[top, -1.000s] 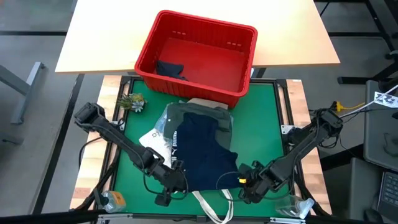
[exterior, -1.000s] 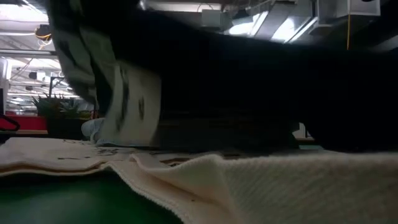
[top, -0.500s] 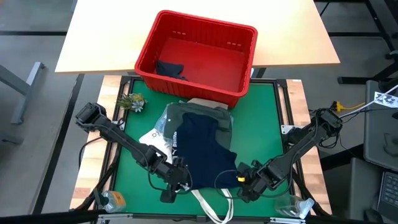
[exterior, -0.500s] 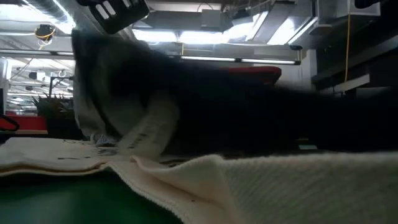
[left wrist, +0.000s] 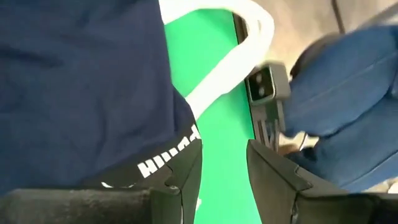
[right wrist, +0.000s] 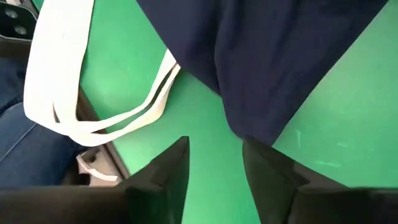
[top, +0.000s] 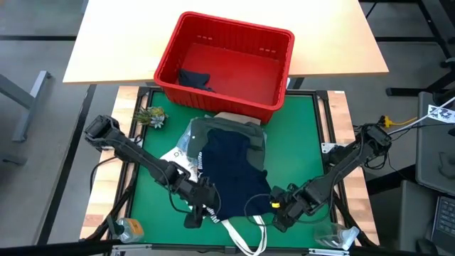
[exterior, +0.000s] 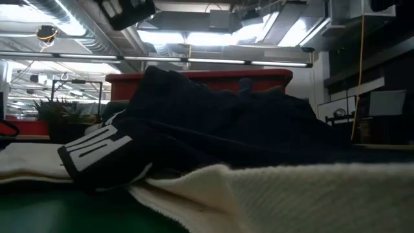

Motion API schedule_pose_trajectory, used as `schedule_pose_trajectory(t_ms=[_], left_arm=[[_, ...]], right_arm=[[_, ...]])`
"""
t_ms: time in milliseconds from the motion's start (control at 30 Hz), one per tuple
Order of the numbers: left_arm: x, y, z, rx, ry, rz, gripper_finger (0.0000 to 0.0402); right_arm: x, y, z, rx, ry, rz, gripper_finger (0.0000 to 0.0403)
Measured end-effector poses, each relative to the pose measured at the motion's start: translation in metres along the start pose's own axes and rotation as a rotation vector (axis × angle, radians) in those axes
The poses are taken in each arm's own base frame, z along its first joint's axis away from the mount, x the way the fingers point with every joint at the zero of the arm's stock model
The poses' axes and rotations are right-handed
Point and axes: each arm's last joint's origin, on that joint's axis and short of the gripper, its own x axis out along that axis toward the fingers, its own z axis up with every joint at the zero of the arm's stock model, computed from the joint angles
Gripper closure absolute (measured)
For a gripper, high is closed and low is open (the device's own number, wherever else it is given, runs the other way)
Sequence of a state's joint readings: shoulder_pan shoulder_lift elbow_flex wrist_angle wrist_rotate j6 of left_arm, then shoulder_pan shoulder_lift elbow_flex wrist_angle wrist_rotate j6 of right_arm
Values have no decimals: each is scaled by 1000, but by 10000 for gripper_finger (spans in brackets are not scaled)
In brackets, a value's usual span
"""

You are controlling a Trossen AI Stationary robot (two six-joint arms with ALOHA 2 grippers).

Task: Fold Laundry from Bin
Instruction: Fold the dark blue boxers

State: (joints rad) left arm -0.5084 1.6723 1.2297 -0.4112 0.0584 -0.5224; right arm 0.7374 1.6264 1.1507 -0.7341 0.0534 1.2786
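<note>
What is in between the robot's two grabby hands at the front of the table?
In the high view, the dark navy shorts' front edge and the white tote straps lie between the left gripper and right gripper.

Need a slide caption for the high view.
Both grippers, left and right, open beside navy shorts; red bin behind.

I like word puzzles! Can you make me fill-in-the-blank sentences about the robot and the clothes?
1. The bin is coloured ____.
2. The navy shorts lie on the ____ mat.
3. The left gripper and right gripper both have their fingers ____.
4. White straps belong to a ____.

Missing words: red; green; open; bag
</note>
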Motion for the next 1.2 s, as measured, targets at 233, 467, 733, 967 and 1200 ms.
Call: schedule_pose_trajectory(t_ms=[233, 467, 733, 967, 1200], left_arm=[[-55, 12, 16, -36, -102, -13, 280], [-117, 41, 7, -104, -137, 235, 280], [-152, 75, 4, -232, -214, 511, 280], [-156, 98, 5, -266, -166, 598, 280], [-160, 110, 5, -304, -158, 627, 280]], right_arm=[[-13, -11, 31, -59, 68, 76, 238], [-33, -33, 70, -214, -97, 59, 237], [-52, -78, 130, -216, -353, -138, 237], [-62, -120, 173, -74, -444, -187, 237], [-68, -135, 190, -77, -446, -71, 237]])
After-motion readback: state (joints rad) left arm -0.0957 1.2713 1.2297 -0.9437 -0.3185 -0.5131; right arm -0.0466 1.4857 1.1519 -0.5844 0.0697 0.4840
